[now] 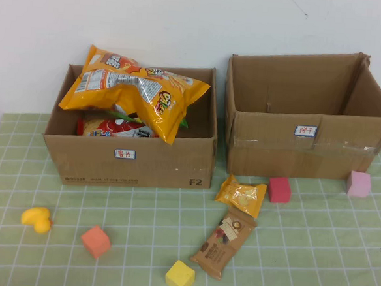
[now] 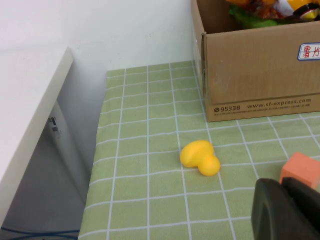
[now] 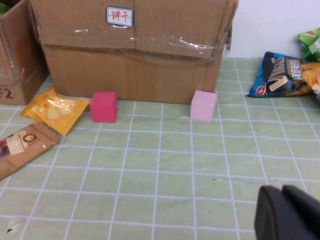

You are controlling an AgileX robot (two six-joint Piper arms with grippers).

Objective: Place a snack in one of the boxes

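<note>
Two cardboard boxes stand at the back of the table. The left box (image 1: 130, 160) holds a big yellow chip bag (image 1: 135, 90) and a red bag under it. The right box (image 1: 307, 151) looks empty. A small yellow snack packet (image 1: 241, 195) and a brown snack packet (image 1: 223, 242) lie in front of the boxes, also in the right wrist view (image 3: 54, 110) (image 3: 22, 147). My left gripper (image 2: 282, 184) is shut and empty, high over the cloth near the orange block (image 2: 301, 169). My right gripper (image 3: 281, 190) is shut and empty, above the cloth in front of the right box. Neither shows in the high view.
Loose on the green checked cloth are a yellow duck toy (image 1: 37, 219), an orange block (image 1: 96, 241), a yellow block (image 1: 180, 276), a red block (image 1: 279, 189) and a pink block (image 1: 358, 183). A blue snack bag (image 3: 277, 75) lies right of the right box. The table's left edge (image 2: 97, 165) drops off.
</note>
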